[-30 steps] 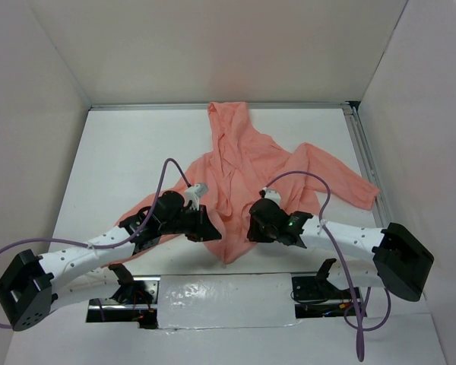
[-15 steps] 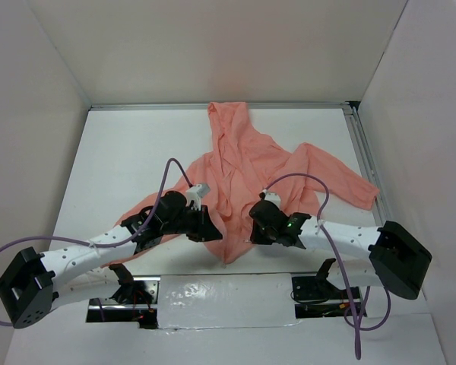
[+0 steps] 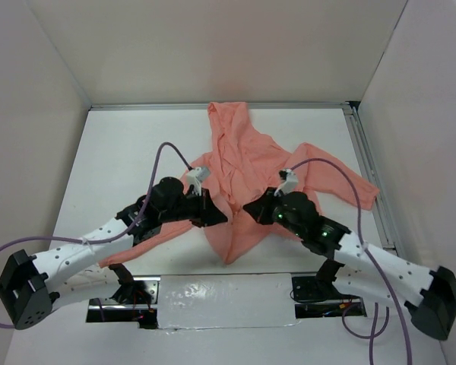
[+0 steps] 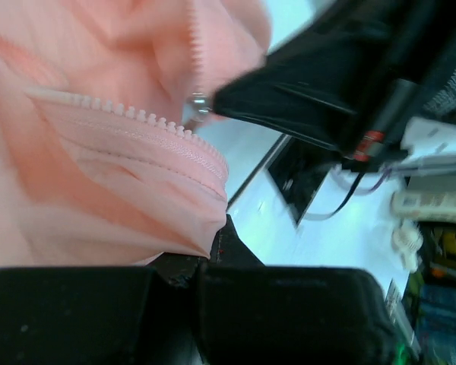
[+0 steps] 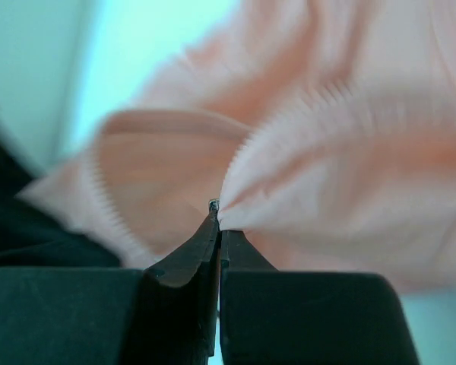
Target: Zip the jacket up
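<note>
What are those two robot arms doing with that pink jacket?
They are trying to zip it up. The jacket lies spread on the white table. The left gripper pinches the fabric beside the zipper near the bottom hem to hold it. The right gripper is shut on the little metal zipper pull. A row of zipper teeth is bare, so the jacket is not zipped up yet.

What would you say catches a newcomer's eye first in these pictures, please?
The salmon-pink soft fabric hooded jacket sprawls across the middle of the white table, hood toward the far wall. The left hand and the right hand pinch its open front edges close together, low down.
</note>
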Robot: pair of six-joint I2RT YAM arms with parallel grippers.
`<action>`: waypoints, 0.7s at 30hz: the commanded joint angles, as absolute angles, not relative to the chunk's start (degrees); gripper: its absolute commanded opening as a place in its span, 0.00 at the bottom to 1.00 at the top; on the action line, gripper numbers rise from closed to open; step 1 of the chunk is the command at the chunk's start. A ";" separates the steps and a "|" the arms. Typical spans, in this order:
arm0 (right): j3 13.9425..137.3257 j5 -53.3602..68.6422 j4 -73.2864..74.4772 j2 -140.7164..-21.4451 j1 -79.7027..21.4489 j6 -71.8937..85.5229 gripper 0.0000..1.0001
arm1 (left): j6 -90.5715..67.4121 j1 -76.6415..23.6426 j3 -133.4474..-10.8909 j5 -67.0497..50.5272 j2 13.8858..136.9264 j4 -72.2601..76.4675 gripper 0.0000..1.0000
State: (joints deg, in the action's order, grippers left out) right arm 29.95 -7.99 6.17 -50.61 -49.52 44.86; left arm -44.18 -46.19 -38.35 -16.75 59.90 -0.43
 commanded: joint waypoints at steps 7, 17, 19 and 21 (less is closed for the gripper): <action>28.03 14.04 -22.23 -39.28 -37.01 39.29 0.00 | -38.41 -37.10 -52.64 -23.02 60.03 9.57 0.00; 32.78 21.66 -35.95 -45.87 -33.49 36.12 0.00 | -37.35 -32.61 -59.50 -32.68 65.39 13.36 0.00; 33.22 18.48 -36.56 -46.58 -33.40 36.82 0.00 | -38.57 -32.69 -59.07 -35.06 65.92 14.93 0.00; 33.14 15.83 -38.14 -48.16 -33.49 38.31 0.00 | -39.46 -32.87 -56.70 -38.75 64.96 18.35 0.00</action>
